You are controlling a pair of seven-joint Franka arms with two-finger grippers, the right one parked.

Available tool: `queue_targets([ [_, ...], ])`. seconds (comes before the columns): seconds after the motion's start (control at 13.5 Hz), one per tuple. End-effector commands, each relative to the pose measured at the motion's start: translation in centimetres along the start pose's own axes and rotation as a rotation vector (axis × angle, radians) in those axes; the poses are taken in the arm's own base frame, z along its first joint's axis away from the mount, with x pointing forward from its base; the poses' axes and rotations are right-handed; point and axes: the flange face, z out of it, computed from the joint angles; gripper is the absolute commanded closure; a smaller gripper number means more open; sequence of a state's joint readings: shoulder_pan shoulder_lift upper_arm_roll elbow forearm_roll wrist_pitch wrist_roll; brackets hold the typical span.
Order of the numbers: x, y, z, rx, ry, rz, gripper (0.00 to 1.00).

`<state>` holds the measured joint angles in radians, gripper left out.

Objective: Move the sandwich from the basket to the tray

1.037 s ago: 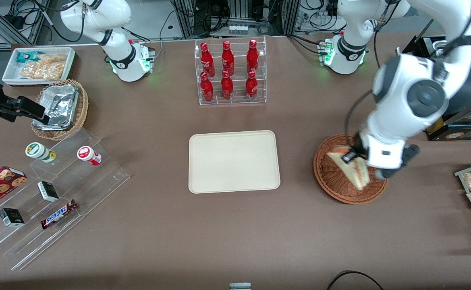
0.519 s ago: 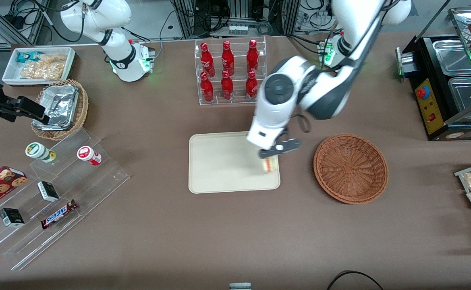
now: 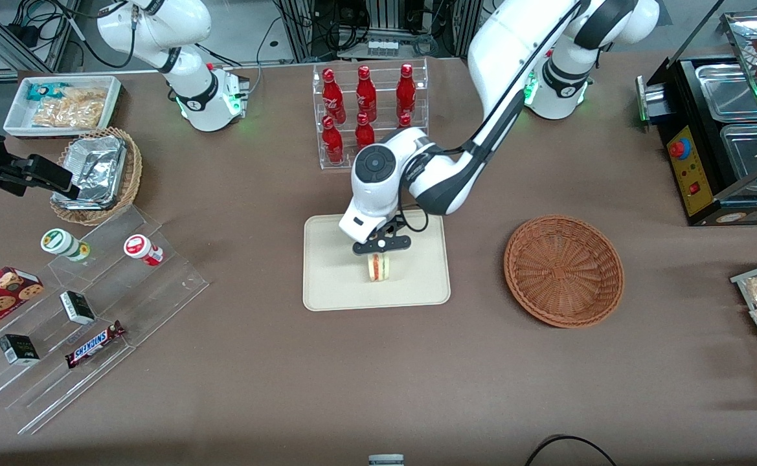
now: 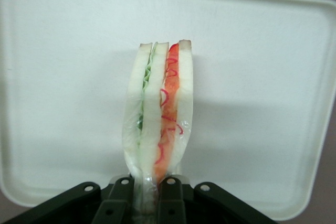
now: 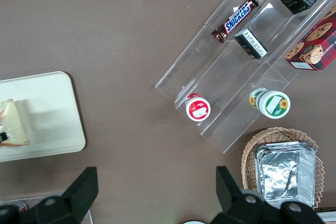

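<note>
The sandwich (image 3: pixel 378 267), a wedge of white bread with red and green filling, hangs edge-on over the cream tray (image 3: pixel 333 285), just above its surface. My left gripper (image 3: pixel 381 254) is shut on the sandwich's upper end. In the left wrist view the sandwich (image 4: pixel 160 119) runs from between the black fingers (image 4: pixel 172 203) out over the tray (image 4: pixel 63 77); the gripper (image 4: pixel 148 204) pinches its wrapped end. The reddish-brown wicker basket (image 3: pixel 563 269) stands beside the tray toward the working arm's end and holds nothing. The sandwich also shows in the right wrist view (image 5: pixel 13 124) over the tray (image 5: pixel 52 119).
A clear rack of red bottles (image 3: pixel 368 116) stands farther from the front camera than the tray. Acrylic steps with snacks (image 3: pixel 80 310), a tan basket with foil containers (image 3: pixel 96 175) and a white bin (image 3: pixel 61 103) lie toward the parked arm's end. A black food warmer (image 3: pixel 721 129) lies toward the working arm's.
My gripper carried the sandwich out of the basket, across to the tray, and then on from the tray's edge to its middle. The basket now holds nothing.
</note>
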<state>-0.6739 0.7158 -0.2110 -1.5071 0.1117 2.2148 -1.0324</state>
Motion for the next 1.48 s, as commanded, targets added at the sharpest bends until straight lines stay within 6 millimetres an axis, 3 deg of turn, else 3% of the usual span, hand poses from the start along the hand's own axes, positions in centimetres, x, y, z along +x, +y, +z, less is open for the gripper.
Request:
queue_targets([
  [0.0, -0.5, 1.2, 1.0, 0.012, 0.014, 0.011, 0.91],
  [0.07, -0.6, 1.1, 1.8, 0.020, 0.007, 0.012, 0.77],
  [0.15, -0.9, 1.3, 1.8, 0.020, 0.007, 0.017, 0.31],
  [0.22, -0.8, 1.3, 1.2, 0.016, 0.014, 0.020, 0.01],
  [0.3, -0.5, 1.3, 0.3, 0.009, 0.020, 0.012, 0.00],
  [0.44, 0.0, 0.7, -6.3, -0.013, 0.062, -0.002, 0.00],
  [0.52, 0.9, -1.0, -10.5, 0.007, 0.070, -0.049, 0.00],
  [0.74, 3.6, -9.5, -23.6, 0.085, 0.073, -0.196, 0.00],
  [0.89, 4.7, -15.2, -28.9, 0.127, 0.058, -0.272, 0.00],
  [1.11, 6.1, -24.2, -32.2, 0.148, 0.056, -0.272, 0.00],
  [1.41, 8.5, -33.5, -33.7, 0.160, -0.006, -0.163, 0.00],
])
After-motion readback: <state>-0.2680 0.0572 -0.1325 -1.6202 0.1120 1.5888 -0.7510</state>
